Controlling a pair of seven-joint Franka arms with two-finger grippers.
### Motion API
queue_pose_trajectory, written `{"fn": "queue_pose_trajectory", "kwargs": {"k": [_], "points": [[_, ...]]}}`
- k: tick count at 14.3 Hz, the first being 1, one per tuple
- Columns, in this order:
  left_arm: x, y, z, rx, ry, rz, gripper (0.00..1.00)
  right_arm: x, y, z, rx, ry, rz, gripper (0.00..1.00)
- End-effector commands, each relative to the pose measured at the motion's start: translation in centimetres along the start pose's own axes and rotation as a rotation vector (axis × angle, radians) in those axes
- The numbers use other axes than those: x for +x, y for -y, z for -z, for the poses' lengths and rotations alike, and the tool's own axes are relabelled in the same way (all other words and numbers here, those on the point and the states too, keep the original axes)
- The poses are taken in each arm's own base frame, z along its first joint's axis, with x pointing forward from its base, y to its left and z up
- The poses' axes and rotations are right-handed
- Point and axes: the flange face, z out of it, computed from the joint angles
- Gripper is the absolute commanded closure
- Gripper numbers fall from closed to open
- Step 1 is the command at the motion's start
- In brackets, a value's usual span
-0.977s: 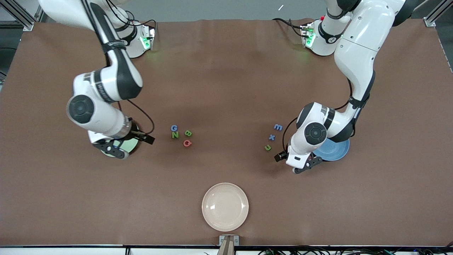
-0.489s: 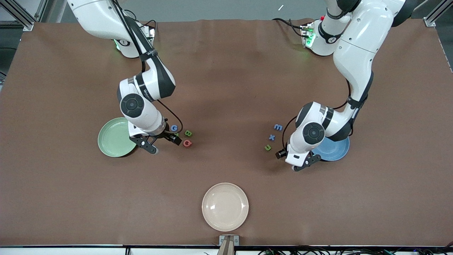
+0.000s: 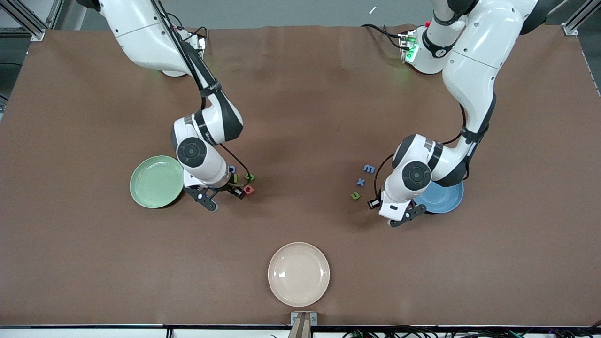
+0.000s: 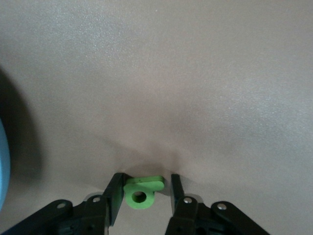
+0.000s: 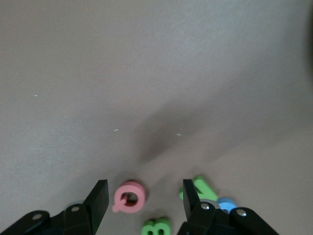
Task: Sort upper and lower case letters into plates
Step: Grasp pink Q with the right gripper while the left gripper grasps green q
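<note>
The mint green plate (image 3: 156,181) lies toward the right arm's end. Beside it are a red Q (image 3: 249,189), a green B (image 3: 250,177), a green N (image 3: 235,179) and a blue G (image 3: 232,168). My right gripper (image 3: 206,199) hangs open over this cluster. The Q (image 5: 129,197) shows between the jaws of this right gripper (image 5: 144,191), clear of both. The blue plate (image 3: 443,198) is partly under the left arm. Beside it my left gripper (image 3: 402,217) (image 4: 144,188) stands low and narrowly open around a green letter (image 4: 142,192). One finger touches that letter and a small gap shows at the other.
A blue m (image 3: 369,168), a blue x (image 3: 360,181) and another green letter (image 3: 355,195) lie loose next to the left gripper. A cream plate (image 3: 298,274) sits near the front camera's edge of the brown table (image 3: 300,117).
The right arm swung from over the green plate to the letter cluster, uncovering the plate. Both grippers' jaws narrowed. The left arm barely moved.
</note>
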Motion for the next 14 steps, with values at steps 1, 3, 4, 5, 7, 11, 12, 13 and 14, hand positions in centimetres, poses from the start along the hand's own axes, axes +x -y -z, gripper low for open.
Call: {"fn": "queue_pose_trajectory", "kwargs": {"k": [1, 3, 4, 5, 7, 11, 12, 13, 14], "points": [[-0.4, 0.5, -0.5, 0.012, -0.012, 0.008, 0.74, -0.6, 1.3, -1.3, 0.002, 0.000, -0.035, 0.30], [-0.2, 0.6, -0.3, 0.010, -0.015, 0.008, 0.80, -0.6, 1.3, -1.7, 0.004, 0.010, -0.049, 0.31], [-0.1, 0.6, 0.3, 0.005, -0.021, 0.002, 0.81, -0.6, 1.3, -1.8, 0.008, 0.020, -0.063, 0.31], [0.3, 0.8, 1.5, 0.004, -0.032, 0.001, 0.82, -0.8, 1.4, -1.9, 0.010, 0.024, -0.064, 0.31], [0.6, 1.2, 4.2, 0.013, -0.040, -0.014, 0.83, -1.3, 1.6, -2.4, 0.015, 0.018, -0.055, 0.33], [1.3, 5.9, 10.2, 0.088, -0.012, -0.179, 0.83, -2.0, 1.9, -3.1, 0.023, 0.012, -0.047, 0.35], [1.1, 7.6, 10.7, 0.098, -0.006, -0.225, 0.83, -2.3, 2.0, -3.4, 0.018, 0.012, -0.042, 0.35], [1.0, 9.4, 10.9, 0.109, 0.002, -0.270, 0.83, -2.9, 2.1, -3.5, 0.016, 0.013, -0.042, 0.36], [1.0, 11.2, 10.8, 0.117, 0.014, -0.307, 0.83, -3.3, 2.2, -3.7, 0.013, 0.013, -0.052, 0.36]]}}
